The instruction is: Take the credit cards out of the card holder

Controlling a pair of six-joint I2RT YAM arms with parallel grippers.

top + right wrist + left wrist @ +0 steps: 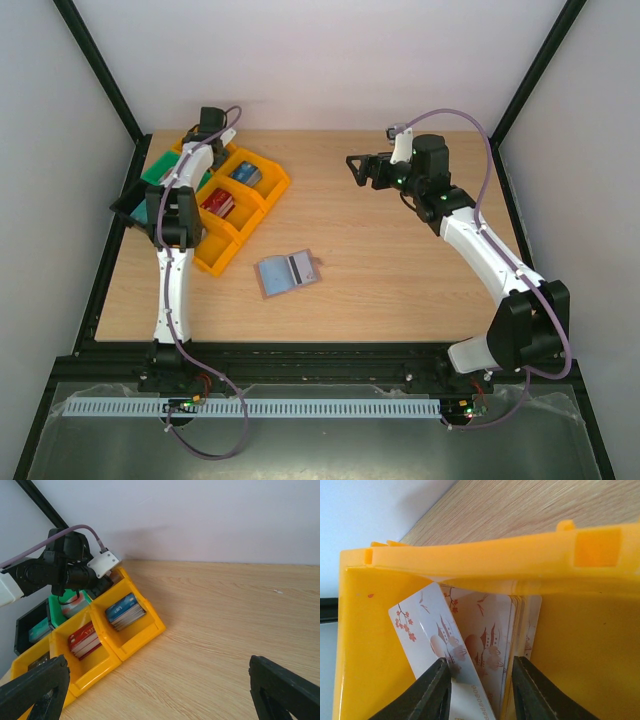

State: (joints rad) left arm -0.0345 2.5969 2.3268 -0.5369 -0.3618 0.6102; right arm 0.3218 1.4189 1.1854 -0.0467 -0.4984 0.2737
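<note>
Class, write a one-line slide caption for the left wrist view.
Left end effector reaching among blossom-patterned cards inside a yellow bin, wooden table beyond.

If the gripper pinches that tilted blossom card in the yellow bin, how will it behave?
The tilted card looks thin and glossy, so it probably flexes slightly and may slip from the left gripper. It leans loosely on the stack, so a nudge would likely tip it.
</note>
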